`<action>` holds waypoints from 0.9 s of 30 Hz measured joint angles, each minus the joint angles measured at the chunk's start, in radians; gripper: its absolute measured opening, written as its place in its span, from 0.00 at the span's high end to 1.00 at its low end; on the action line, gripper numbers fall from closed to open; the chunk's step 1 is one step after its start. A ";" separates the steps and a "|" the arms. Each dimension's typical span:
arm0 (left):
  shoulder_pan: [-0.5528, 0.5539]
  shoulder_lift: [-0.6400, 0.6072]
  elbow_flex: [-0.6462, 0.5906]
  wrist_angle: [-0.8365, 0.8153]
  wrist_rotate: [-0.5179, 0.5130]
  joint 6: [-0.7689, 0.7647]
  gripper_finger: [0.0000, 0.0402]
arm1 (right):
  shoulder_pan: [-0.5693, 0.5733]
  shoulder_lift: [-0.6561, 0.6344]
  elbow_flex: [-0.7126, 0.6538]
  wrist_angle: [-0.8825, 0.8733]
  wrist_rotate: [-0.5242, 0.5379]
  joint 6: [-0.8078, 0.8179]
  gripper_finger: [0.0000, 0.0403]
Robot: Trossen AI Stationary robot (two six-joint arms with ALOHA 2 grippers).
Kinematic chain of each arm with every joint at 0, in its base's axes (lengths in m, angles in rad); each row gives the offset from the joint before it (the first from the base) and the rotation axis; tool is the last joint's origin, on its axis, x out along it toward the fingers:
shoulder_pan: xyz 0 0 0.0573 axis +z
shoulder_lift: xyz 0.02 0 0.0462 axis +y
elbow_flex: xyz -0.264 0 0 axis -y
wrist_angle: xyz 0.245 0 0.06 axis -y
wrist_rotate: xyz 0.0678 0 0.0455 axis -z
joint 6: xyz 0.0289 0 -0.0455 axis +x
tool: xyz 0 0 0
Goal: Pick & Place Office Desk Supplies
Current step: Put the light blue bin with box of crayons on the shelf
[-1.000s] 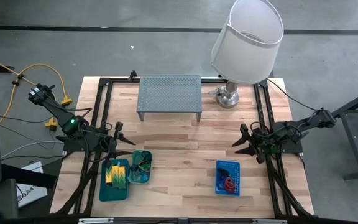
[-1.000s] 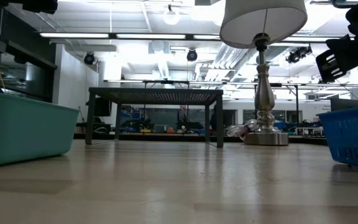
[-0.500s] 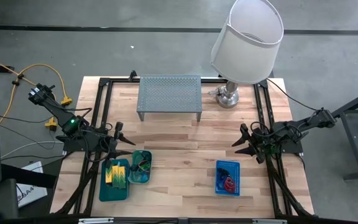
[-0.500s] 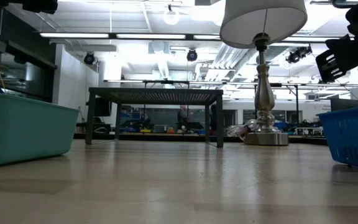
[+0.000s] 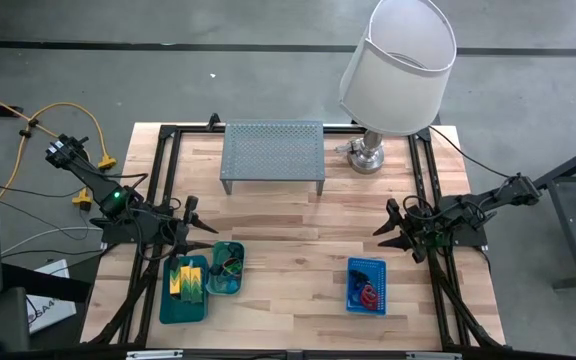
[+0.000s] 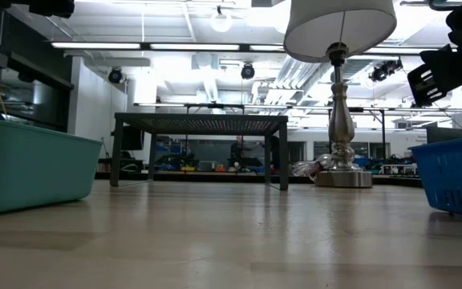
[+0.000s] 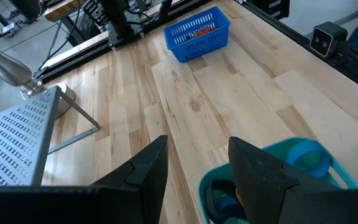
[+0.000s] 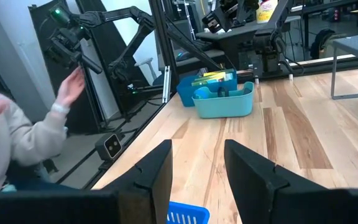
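Nothing on the surface (image 5: 288, 235) has shifted since the earlier frames: both arms sit where they were, and only a blurred person (image 8: 17, 134) at the edge of the right wrist view, one hand raised, shows motion. Over the left side of the surface, the left gripper (image 5: 200, 232) hovers well above and beside the small teal tray (image 5: 226, 268), its fingers (image 7: 145, 171) parted with a clear gap and holding nothing. That small tray holds a blue band loop (image 7: 308, 157) and some dark loops, and it touches the larger teal tray (image 5: 185, 292), where the yellow-green blocks (image 5: 187, 279) lie; whether the crayon box is among them cannot be told. On the right side, the right gripper (image 5: 388, 230) hangs above bare wood, well apart from the trays, its fingers (image 8: 151, 171) partly open and empty. Nearer the front edge, below that gripper in the overhead view, sits the blue mesh basket (image 5: 366, 285) with a red loop (image 5: 369, 294) inside. At the back of the surface stand the grey perforated shelf (image 5: 273, 153) and, to its right, the lamp (image 5: 398, 60) with its white shade leaning over the metal base.
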 joint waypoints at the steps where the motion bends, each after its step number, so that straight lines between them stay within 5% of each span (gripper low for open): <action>1: 0.000 0.000 0.000 0.000 0.000 0.000 0.60 | 0.000 0.000 0.000 0.000 0.000 0.000 0.67; 19: 0.000 0.004 0.000 0.003 -0.018 -0.016 0.60 | 0.000 0.000 0.000 0.000 0.000 0.000 0.67; 27: 0.001 0.038 0.000 0.099 -0.236 -0.207 0.60 | 0.000 0.000 0.000 0.000 0.000 0.000 0.67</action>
